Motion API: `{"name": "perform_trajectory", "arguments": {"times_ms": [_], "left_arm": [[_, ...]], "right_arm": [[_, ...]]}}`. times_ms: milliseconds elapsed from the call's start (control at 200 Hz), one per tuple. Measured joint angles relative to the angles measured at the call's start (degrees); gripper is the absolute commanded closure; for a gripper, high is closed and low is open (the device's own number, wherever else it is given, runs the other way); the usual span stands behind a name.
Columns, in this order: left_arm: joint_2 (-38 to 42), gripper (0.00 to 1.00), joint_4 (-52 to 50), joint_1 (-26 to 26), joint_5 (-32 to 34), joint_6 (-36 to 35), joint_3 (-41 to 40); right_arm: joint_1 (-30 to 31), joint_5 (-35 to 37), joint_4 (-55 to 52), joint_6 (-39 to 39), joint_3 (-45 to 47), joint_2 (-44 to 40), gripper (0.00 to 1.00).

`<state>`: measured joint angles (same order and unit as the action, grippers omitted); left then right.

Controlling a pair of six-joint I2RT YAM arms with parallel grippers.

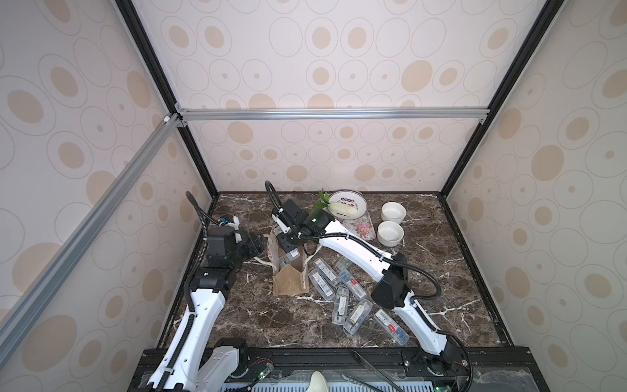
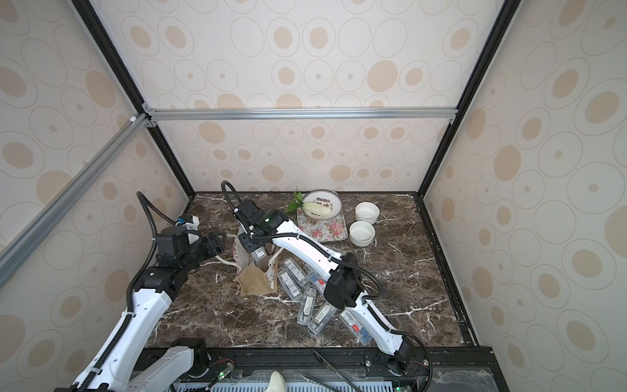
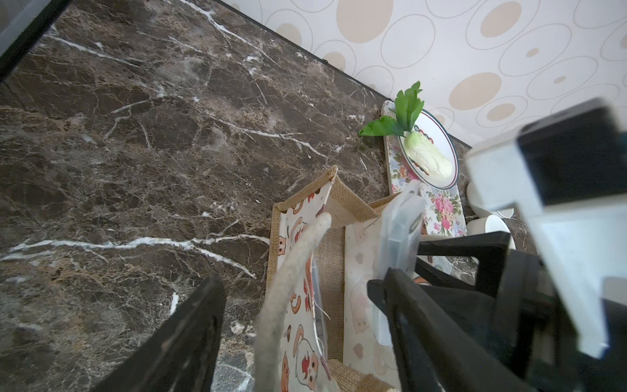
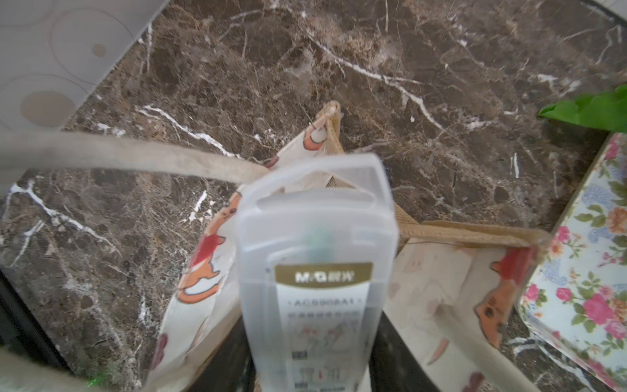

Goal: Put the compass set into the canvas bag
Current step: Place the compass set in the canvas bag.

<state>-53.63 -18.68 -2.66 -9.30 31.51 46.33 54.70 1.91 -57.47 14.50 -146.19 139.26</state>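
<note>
The canvas bag (image 1: 291, 283) (image 2: 256, 285) stands upright and open in the middle of the marble table. My right gripper (image 1: 288, 245) (image 4: 312, 356) is shut on a compass set (image 4: 317, 254) (image 2: 259, 253), a clear plastic case with a gold label, held end-down over the bag's mouth. In the left wrist view the case (image 3: 400, 224) hangs just inside the bag's rim (image 3: 353, 207). My left gripper (image 1: 256, 246) (image 3: 295, 285) is at the bag's left side, jaws wide apart. A white rope handle (image 3: 291, 298) (image 4: 135, 156) runs between them unclamped.
Several more clear compass sets (image 1: 325, 271) lie on the table right of the bag, partly under the right arm. Behind them sits a floral tray (image 1: 363, 229) with a plate (image 1: 356, 200) and a cabbage (image 1: 342, 208). Two white bowls (image 1: 393, 212) (image 1: 390, 232) stand further right.
</note>
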Motion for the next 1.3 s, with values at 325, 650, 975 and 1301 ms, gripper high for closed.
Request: {"name": "perform_trajectory", "arguments": {"times_ms": [325,650,975,1301], "left_arm": [[-0.2,0.28,-0.2,0.0,0.5,0.0,0.0],[-0.4,0.27,-0.3,0.0,0.5,0.0,0.0],[-1.2,0.26,-0.3,0.0,0.7,-0.1,0.0],[-1.8,0.25,-0.7,0.0,0.6,-0.7,1.0]], "right_arm": [[0.0,0.9,-1.2,1.8,0.0,2.6,0.56],[0.0,1.1,-1.7,3.0,-0.1,6.7,0.47],[0.0,0.2,-1.4,2.8,-1.3,5.2,0.34],[0.1,-0.5,-0.1,0.7,1.9,-8.0,0.34]]}}
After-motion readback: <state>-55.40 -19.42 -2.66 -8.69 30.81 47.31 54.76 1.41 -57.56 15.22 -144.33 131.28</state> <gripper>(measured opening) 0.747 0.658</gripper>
